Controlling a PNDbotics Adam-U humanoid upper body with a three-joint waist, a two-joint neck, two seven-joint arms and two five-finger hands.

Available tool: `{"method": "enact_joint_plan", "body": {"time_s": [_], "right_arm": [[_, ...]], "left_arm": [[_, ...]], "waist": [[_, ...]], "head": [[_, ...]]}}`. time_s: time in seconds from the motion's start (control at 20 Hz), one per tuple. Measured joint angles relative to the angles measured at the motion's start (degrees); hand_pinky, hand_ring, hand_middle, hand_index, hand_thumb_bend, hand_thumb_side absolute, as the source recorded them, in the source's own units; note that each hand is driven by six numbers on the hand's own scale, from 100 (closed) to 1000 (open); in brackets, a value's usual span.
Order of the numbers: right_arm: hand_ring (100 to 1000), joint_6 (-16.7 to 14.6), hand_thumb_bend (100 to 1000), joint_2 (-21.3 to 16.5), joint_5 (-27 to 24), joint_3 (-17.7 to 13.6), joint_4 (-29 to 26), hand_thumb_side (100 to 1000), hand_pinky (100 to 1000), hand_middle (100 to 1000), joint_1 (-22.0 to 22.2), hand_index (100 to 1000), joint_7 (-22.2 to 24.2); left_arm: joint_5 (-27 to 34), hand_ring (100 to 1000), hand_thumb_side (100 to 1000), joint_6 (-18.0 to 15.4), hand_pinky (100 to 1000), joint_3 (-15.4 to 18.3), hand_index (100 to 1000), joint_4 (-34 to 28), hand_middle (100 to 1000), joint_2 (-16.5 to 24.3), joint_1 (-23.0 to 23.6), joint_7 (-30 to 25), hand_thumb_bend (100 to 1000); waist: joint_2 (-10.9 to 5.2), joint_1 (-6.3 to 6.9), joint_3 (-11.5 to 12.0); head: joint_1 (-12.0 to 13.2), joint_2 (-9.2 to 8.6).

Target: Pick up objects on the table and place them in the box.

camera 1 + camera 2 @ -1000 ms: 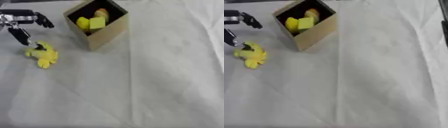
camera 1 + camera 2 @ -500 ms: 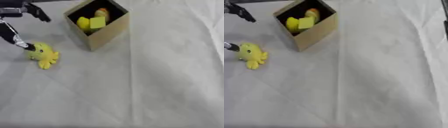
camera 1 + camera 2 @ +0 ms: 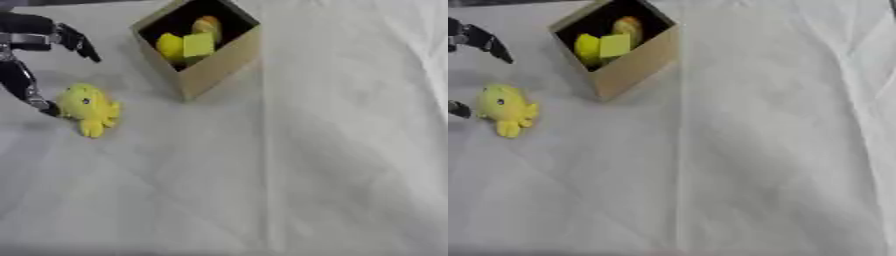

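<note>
On the left side of the bench [image 3: 315, 165] lies the yellow plush toy [image 3: 87, 107], apart from the cardboard box [image 3: 217, 62] that stands behind and to its right. The toy's round head points away from me and its short legs trail toward me, so its long axis runs roughly front to back. My left hand [image 3: 31, 40] is the nearer one; my right shows in neither view. My fingers [image 3: 79, 42] are spread wide and hold nothing, with one digit reaching down beside the toy's left flank, seemingly touching it, though I cannot be sure. The toy sits just right of and below my palm, so I judge I must close in from its left. Inside the box already rest a yellow ball [image 3: 169, 46], a yellow block [image 3: 199, 44] and an orange object [image 3: 207, 24].
</note>
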Motion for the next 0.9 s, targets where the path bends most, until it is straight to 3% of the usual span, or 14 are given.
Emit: {"method": "enact_joint_plan", "body": {"time_s": [0.35, 0.65, 0.75, 0.9], "right_arm": [[841, 0.23, 100, 0.0, -0.35, -0.32, -0.55, 468, 884, 625, 0.31, 817, -0.39], [841, 0.42, 100, 0.0, -0.49, -0.36, -0.68, 475, 884, 625, 0.39, 817, -0.66], [841, 0.5, 100, 0.0, -0.51, -0.44, -0.8, 474, 884, 625, 0.6, 817, -0.74], [841, 0.56, 100, 0.01, -0.52, -0.69, -1.01, 469, 884, 626, 0.8, 817, -0.82]], "left_arm": [[-3.16, 837, 120, -0.93, 854, -1.27, 867, 6.91, 787, -3.7, -2.23, 0.92, 692], [-4.28, 772, 100, -2.11, 802, -1.71, 793, 10.34, 695, -5.93, -3.25, 2.11, 590], [-4.64, 711, 100, -2.75, 760, -1.71, 698, 10.84, 608, -6.39, -3.66, 2.75, 447], [-5.53, 659, 100, -4.57, 740, -1.69, 598, 11.1, 556, -6.85, -3.83, 4.57, 278]], "waist": [[0.26, -0.3, -0.01], [0.27, -0.4, -0.01], [0.27, -0.41, 0.01], [0.27, -0.5, 0.0]], "head": [[0.28, 0.0], [0.29, 0.0], [0.29, 0.0], [0.29, 0.0]]}}
